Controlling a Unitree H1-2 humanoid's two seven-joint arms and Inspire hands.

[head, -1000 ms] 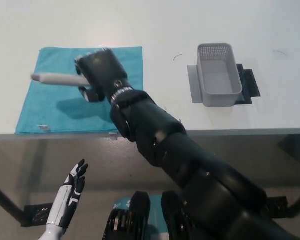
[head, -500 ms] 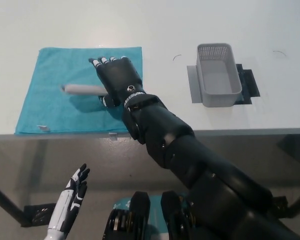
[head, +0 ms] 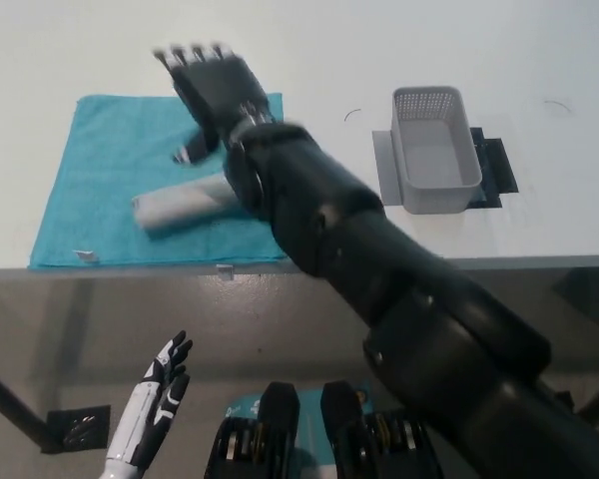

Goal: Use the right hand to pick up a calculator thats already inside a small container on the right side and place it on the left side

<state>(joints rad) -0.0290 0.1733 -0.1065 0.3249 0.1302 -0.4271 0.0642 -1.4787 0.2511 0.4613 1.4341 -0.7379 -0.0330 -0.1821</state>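
The fingers (head: 190, 55) of the black right hand (head: 212, 85) are spread wide and hold nothing; the hand hangs above the far edge of the blue towel (head: 90, 190), blurred at the tips. Just below it and toward the robot, the calculator (head: 180, 207) is still tipping over onto the towel, on the left side of the white table (head: 309, 50), partly hidden at its right end by the black forearm. It shows as a pale grey, longish slab with rounded ends, slightly slanted; no keys or display can be made out from here, so which face is up cannot be told. The small grey container (head: 434, 150) on the right stands empty on its dark mat (head: 494, 165), well apart from the towel. By how things lie, the placing looks nearly done and the step in hand is getting the arm clear. To do that well, the hand should rise straight off and keep its fingers apart, so nothing catches the towel's nap or nudges the calculator, and the forearm should lift before it swings right, since it passes just over the object's near end and could drag it. The white left hand (head: 150, 399) rests low at the lower left, below the table edge, fingers loosely apart and empty.
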